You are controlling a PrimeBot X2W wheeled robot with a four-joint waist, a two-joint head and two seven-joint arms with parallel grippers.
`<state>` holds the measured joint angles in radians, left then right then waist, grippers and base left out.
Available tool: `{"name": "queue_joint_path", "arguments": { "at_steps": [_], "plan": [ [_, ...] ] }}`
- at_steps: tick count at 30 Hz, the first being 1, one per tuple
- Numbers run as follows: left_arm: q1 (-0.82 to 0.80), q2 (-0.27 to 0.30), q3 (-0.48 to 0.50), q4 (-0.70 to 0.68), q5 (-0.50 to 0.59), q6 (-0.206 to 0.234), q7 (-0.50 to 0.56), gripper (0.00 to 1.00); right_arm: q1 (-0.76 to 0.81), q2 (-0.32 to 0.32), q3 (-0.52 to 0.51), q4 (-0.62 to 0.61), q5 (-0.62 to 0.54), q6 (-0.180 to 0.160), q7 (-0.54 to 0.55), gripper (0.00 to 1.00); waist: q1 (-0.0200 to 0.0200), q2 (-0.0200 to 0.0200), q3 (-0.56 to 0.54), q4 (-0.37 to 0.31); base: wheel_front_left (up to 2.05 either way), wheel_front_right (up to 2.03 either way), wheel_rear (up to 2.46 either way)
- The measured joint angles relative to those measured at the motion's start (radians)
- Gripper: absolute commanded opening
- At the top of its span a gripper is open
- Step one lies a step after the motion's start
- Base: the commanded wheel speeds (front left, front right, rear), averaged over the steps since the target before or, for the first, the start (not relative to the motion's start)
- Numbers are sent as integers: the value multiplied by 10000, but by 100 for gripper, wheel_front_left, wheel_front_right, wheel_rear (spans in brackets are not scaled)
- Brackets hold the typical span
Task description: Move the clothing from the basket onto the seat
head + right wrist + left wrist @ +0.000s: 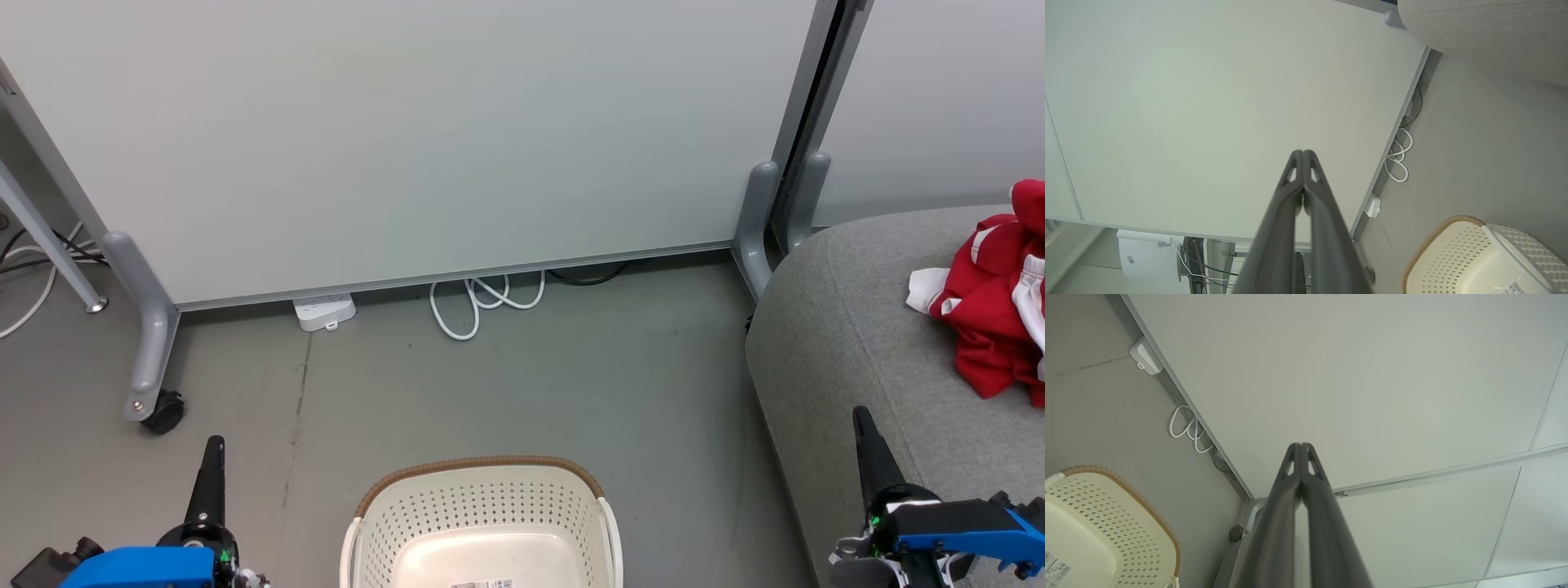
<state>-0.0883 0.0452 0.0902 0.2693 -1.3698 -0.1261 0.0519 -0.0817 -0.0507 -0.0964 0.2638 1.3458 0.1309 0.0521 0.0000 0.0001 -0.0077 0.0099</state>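
- Head view: the basket [482, 498] stands on the grey floor [531, 384] at bottom centre, between the two grippers. Its pale bottom shows, with a barcode sticker [482, 583] on it, cut by the frame edge.
- Head view: the clothing [992, 318] lies as a crumpled red heap with white trim on the seat [849, 343] at the far right, well apart from the basket. The frame edge cuts off part of the heap.
- Head view: the left gripper [214, 445] sits at lower left and points up the frame, its fingers reading as one dark spike. The right gripper [864, 420] sits at lower right, also a single spike, seen against the seat's near corner.
- Head view: a pale partition panel [408, 139] on grey legs stands behind, with a caster wheel [163, 411] at its left foot. A white power strip [324, 311] and a looped white cable [482, 302] lie on the floor at its base.
- Left wrist view: the fingers [1282, 522] are pressed together tip to tip with nothing between them, and they point at the panel. The basket is in the lower left corner, sticker visible. Cable and power strip run along the panel's foot.
- Right wrist view: the fingers [1278, 228] meet at the tips and clamp nothing. The basket is at lower right and the seat's grey upholstery at upper right. Cable and power strip lie between them by the panel.
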Motion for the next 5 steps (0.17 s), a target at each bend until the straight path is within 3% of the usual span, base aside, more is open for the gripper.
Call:
{"name": "queue_joint_path", "arguments": {
  "at_steps": [5],
  "plan": [
    [-70,2,35,-35,-403,0,100,0,-37,0,-33,-17,443,0,96,0,0,0,12,-15,0,0,0]
  ]
}}
